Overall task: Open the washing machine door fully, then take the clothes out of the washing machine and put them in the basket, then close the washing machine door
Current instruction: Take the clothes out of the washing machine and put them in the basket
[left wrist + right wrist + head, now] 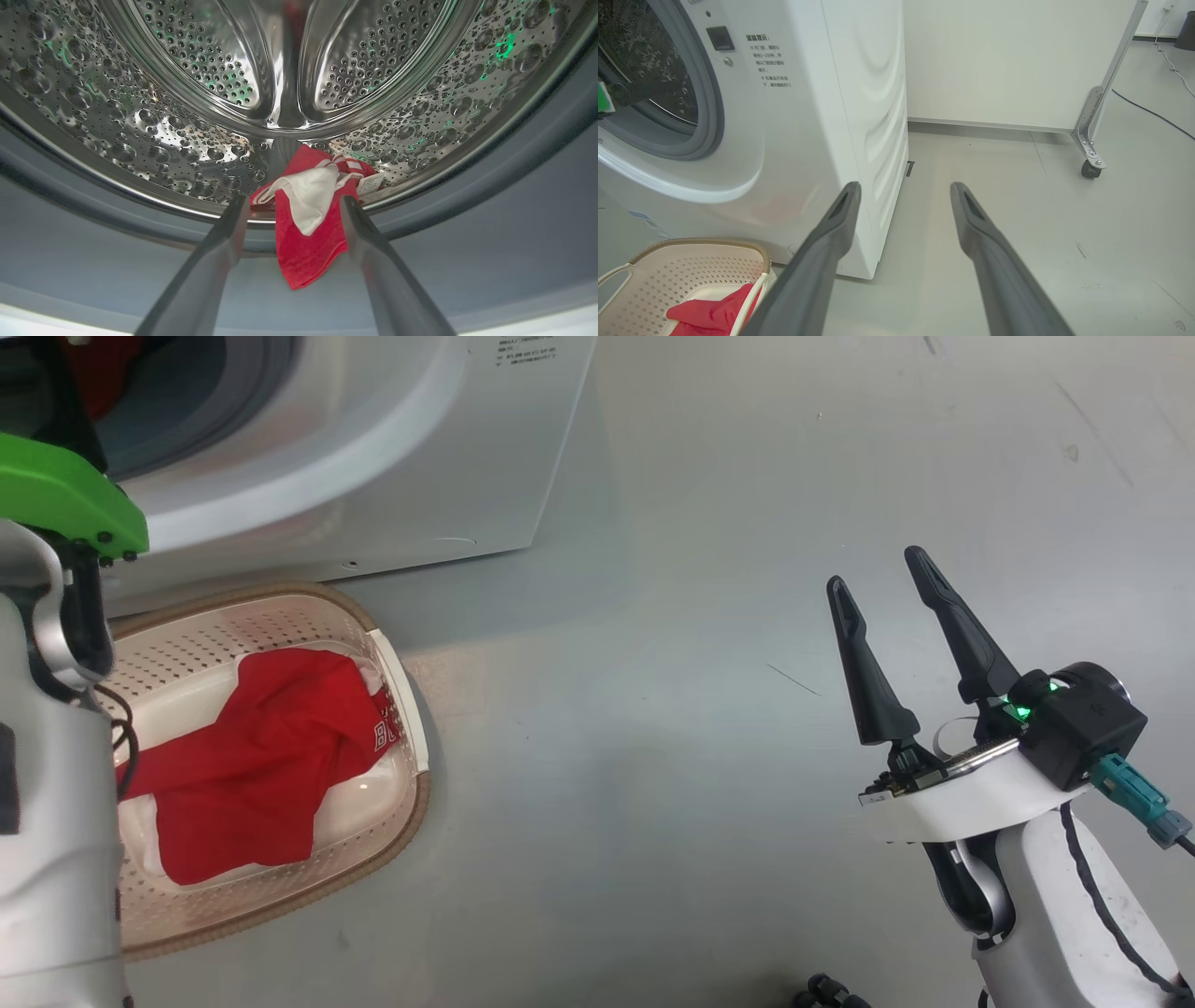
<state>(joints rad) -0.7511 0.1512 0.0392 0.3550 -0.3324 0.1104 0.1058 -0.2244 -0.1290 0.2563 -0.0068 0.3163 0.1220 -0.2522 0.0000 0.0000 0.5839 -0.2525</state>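
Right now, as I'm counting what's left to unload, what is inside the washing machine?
A red-and-white garment lies at the front lip of the drum, hanging over the gasket. Anything beneath it is hidden.

Right pincer (906, 189), long dark fingers spread and empty, over grey floor (1017, 210), big white front-loading washing machine (808, 140) on the left, cream perforated plastic basket (668, 275) at lower left holding red fabric garment (714, 315)
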